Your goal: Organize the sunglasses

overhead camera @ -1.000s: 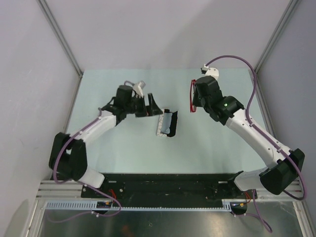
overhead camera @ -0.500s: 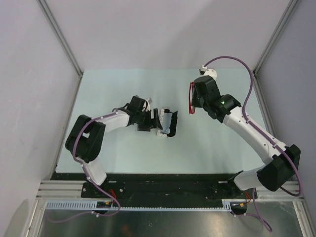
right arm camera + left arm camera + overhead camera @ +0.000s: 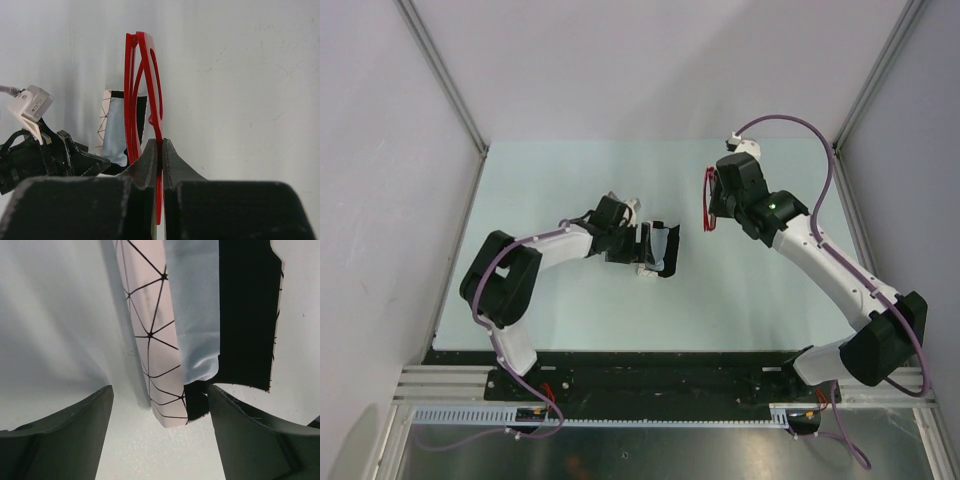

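On the left, my left arm (image 3: 535,250) reaches across the pale bench (image 3: 570,170) toward the middle. Its pincer (image 3: 638,250) is released, with the jaws spread wide on either side of one end of the case (image 3: 663,250). In the left wrist view the two fingers (image 3: 65,435) flank that end. The left one stands clear of the case and the right one is just beside the dark lining; I cannot tell if it touches.

The case (image 3: 150,330) lies open near the middle of the bench. It is white with thin black lines on the outside and has a black lining (image 3: 245,315). A light-blue cloth (image 3: 192,315) lies inside it, along the white wall.

To the right, and a little farther back, my right arm (image 3: 820,250) bends in from the right side. Its pincer (image 3: 718,197) is clenched on the sunglasses (image 3: 708,200). In the right wrist view the fingertips (image 3: 150,155) pinch the thin red frame (image 3: 129,100), which stands upright and edge-on out of the pincer (image 3: 160,147). From above, the sunglasses are well to the right of the case and not touching it. Past the frame in the right wrist view I can make out the open case (image 3: 106,112), the cloth (image 3: 120,132) and the left pincer's black body (image 3: 55,155).
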Available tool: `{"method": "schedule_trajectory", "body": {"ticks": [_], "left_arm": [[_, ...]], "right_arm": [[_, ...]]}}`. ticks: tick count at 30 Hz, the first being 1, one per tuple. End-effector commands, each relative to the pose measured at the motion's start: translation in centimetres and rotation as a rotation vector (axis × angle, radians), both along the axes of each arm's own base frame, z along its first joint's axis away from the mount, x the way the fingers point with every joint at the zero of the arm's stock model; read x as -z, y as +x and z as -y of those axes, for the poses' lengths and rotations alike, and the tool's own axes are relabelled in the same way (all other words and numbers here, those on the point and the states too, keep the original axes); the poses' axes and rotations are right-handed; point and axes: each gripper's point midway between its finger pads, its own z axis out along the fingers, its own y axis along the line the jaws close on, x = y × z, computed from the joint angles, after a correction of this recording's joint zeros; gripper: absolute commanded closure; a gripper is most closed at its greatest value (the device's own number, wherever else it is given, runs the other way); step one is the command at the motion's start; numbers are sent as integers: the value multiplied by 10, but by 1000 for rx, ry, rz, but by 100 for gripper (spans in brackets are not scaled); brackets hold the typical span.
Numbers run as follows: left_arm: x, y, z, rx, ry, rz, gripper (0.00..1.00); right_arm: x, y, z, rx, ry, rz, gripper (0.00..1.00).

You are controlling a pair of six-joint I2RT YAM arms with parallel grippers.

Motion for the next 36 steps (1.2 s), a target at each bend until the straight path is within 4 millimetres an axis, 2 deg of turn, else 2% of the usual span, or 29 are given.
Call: {"method": "schedule_trajectory", "body": {"ticks": [1,6,11,21,29,36], "left_arm": [[7,5,-1,13,58,40,25],[9,5,-6,60,119,82,40],[11,5,-2,148,164,115,46],[2,9,6,334,221,235,61],[-2,21,14,407,228,287,67],[-4,34,10,440,285,346,64]], "right_arm": [[-2,8,-3,3,26,23,100],[3,9,-2,3,22,13,100],[6,9,2,11,22,10,100],[7,12,6,21,31,11,100],[9,13,6,21,34,6,100],[10,13,7,15,33,2,100]]}}
